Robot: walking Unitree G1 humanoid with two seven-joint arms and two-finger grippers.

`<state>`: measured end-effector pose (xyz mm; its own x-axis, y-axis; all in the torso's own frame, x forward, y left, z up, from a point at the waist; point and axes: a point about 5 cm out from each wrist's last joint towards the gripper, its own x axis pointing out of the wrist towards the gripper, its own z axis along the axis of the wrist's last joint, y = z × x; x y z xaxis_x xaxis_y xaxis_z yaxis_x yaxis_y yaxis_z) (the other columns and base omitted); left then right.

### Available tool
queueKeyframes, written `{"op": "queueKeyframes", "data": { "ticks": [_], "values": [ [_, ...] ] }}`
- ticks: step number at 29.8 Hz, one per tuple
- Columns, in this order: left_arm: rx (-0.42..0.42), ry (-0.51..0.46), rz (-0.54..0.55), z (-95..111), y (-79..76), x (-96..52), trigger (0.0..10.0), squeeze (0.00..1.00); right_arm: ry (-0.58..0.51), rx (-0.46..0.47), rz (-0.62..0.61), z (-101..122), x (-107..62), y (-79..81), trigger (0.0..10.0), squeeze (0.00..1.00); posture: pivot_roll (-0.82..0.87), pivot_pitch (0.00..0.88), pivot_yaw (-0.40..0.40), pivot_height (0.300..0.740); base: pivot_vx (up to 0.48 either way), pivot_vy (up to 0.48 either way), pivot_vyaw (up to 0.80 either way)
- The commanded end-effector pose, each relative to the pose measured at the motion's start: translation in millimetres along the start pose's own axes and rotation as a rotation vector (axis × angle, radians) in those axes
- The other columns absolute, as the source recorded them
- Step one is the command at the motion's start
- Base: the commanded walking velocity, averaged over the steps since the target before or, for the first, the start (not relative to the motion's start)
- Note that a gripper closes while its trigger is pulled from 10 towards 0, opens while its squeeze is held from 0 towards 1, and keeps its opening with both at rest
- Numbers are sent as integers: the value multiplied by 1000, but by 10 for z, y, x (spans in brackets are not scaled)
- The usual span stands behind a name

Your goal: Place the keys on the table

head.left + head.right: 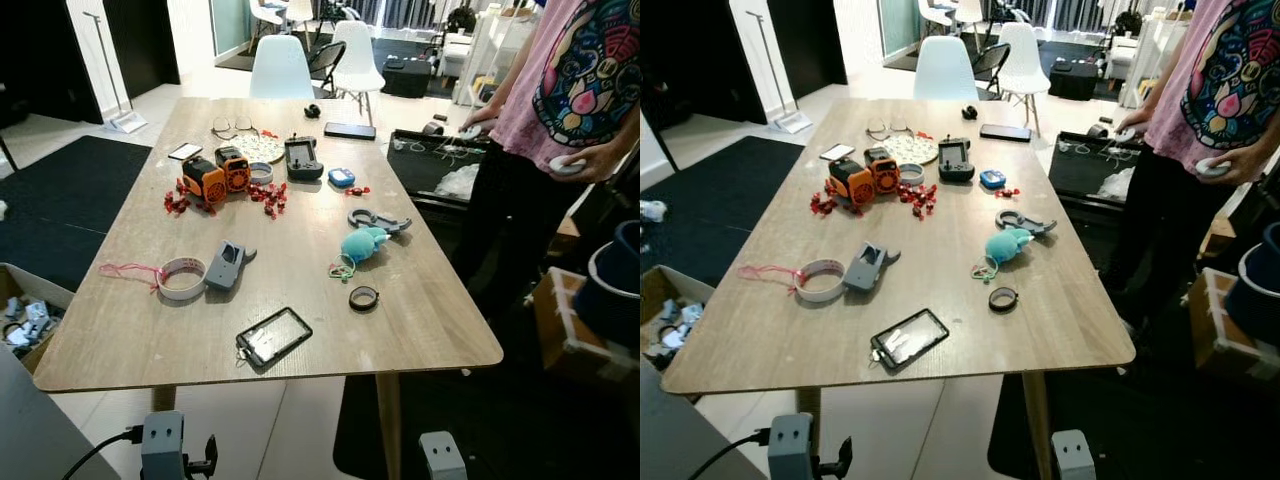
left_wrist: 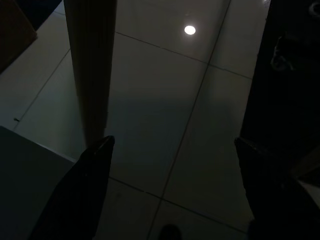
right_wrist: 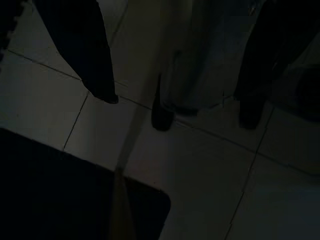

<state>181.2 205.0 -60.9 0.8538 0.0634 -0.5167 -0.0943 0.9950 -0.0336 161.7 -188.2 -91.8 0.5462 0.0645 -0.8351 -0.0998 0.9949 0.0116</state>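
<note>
Nearest us, both hands hung below the desk edge, the left hand and right hand released and empty. Teal-fobbed keys already lay right of centre on the desk. We judged placing done; open room remained at lower right.

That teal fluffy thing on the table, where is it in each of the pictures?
Left eye view: teal plush keychain, right of the table's middle.
Right eye view: same spot, just above the black ring.
Wrist views: dark floor tiles, no plush.
Shared landmark: the black phone near the front edge.
</note>
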Motion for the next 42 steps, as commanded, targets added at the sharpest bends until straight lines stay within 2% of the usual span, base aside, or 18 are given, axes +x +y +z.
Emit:
{"op": "queueKeyframes", "data": {
  "ticks": [1, 16, 23, 42],
  "values": [
    [22, 26, 0, -20, 63, -7, 10000, 0, -14, 14, -14, 14, -2, -19, 10000, 0, 97, 33, -13, 740, 0, 0, 0],
    [-11, 32, 1, -58, -23, -12, 10000, 0, -15, -4, -18, 27, -5, -47, 10000, 0, 73, 34, -37, 740, 0, 0, 0],
    [-33, 23, 14, -67, -69, -16, 10000, 0, -11, -51, 9, 55, 8, -6, 10000, 0, 78, 41, -61, 740, 0, 0, 0],
    [-44, 14, 21, -64, -71, -21, 10000, 0, -11, -90, 26, 92, 19, 19, 10000, 0, 81, 43, -64, 740, -306, 0, 0]
  ]
}}
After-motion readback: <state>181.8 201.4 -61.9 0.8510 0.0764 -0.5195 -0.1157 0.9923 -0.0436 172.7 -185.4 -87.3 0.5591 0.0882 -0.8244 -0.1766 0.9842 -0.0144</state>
